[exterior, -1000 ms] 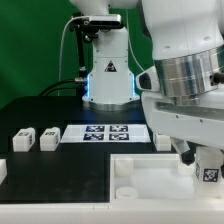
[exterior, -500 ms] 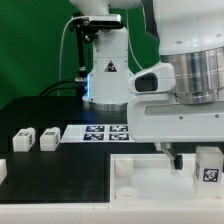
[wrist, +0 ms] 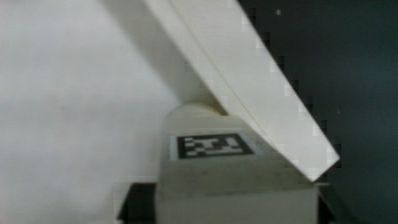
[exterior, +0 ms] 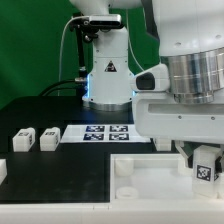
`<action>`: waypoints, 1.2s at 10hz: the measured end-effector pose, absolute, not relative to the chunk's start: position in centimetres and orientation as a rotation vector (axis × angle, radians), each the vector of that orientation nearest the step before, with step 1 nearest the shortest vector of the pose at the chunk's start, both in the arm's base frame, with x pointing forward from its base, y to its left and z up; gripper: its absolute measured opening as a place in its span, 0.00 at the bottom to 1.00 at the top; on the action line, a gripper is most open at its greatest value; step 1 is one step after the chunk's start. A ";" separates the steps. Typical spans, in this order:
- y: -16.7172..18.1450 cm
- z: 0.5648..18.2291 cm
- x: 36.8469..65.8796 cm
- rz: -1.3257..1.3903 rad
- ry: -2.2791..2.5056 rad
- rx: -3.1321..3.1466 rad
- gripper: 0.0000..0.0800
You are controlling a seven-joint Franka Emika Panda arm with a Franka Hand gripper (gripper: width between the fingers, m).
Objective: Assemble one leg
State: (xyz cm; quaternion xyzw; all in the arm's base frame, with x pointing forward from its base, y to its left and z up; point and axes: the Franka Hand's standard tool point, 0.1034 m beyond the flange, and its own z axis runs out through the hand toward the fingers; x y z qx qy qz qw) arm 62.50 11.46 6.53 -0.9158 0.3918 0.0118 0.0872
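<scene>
My gripper is at the exterior view's right, low over the large white tray-shaped part. It is shut on a leg, a small white block with a black-and-white tag facing the camera. In the wrist view the leg fills the space between my gripper's dark fingers, tag up, and its far end touches the tray part's raised white rim. Two more legs stand at the exterior view's left.
The marker board lies flat behind the tray part. Another white block shows at the left edge. The robot base stands at the back in front of a green backdrop. The table is black.
The arm has stayed in much the same place while the fingers closed on the leg. The legs on the table have not moved.
</scene>
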 end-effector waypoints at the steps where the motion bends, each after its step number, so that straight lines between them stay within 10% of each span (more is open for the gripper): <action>1: 11.4 6.6 62.7 0.071 1.360 -2.637 0.37; 9: 11.5 6.4 62.8 0.208 2.057 -2.128 0.37; 11: 11.7 6.4 62.7 0.172 1.801 -2.344 0.74; 12: 11.8 6.5 62.6 0.146 1.633 -2.468 0.74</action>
